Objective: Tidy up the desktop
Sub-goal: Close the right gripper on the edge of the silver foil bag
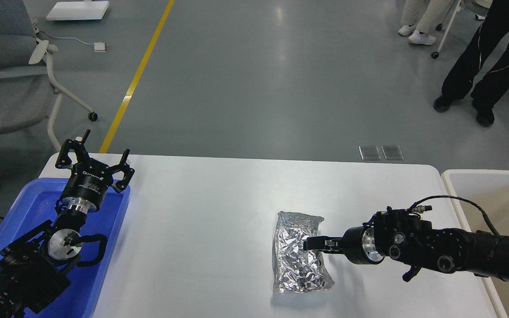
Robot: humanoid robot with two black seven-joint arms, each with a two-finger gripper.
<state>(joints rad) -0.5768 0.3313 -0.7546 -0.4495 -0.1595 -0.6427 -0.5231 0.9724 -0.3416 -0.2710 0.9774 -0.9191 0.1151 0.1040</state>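
The white desktop [201, 221] fills the lower part of the head view. A crinkled silver foil bag [296, 265] lies flat on it, right of the middle. My right gripper [308, 243] reaches in from the right, and its tips lie over the bag's right edge. Its fingers are seen side-on as one dark bar, so I cannot tell how they stand. My left gripper [95, 152] is open and empty, held over the far corner of the blue tray [24, 207].
The blue tray lies at the desktop's left edge under my left arm. A cream bin [488, 185] with a beige inside stands off the right edge. A grey chair [7, 62] stands far left. People [475, 62] stand far right.
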